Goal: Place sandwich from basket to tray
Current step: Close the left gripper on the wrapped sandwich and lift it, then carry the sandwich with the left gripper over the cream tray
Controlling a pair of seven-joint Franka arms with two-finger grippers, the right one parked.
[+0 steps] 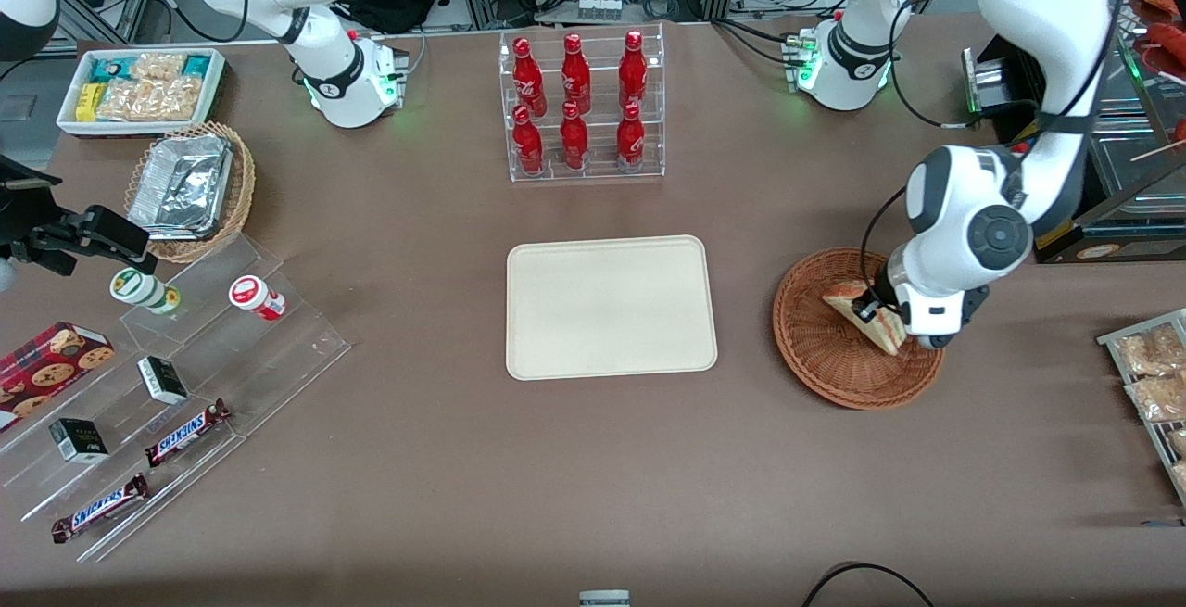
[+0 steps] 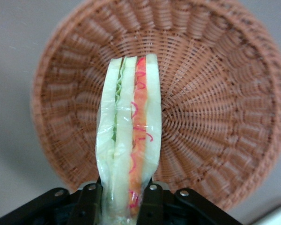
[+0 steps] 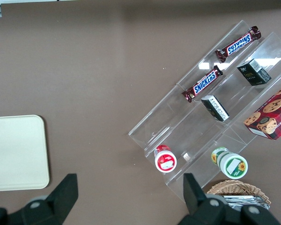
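Note:
The sandwich (image 1: 869, 318) is a wrapped wedge of white bread with orange and green filling, held on edge over the reddish-brown wicker basket (image 1: 815, 347). My gripper (image 1: 880, 312) is shut on the sandwich (image 2: 129, 136), one black finger (image 2: 90, 204) pressing each bread face. The wrist view shows the basket (image 2: 215, 108) below the wedge, holding nothing else. The cream tray (image 1: 611, 307) lies bare at the table's middle, beside the basket toward the parked arm's end.
A clear rack of red bottles (image 1: 582, 107) stands farther from the front camera than the tray. Toward the parked arm's end are a tan basket with foil container (image 1: 190, 188), a white snack bin (image 1: 141, 88) and clear steps (image 1: 176, 403) with snacks. Packets (image 1: 1152, 375) lie near the working arm's table edge.

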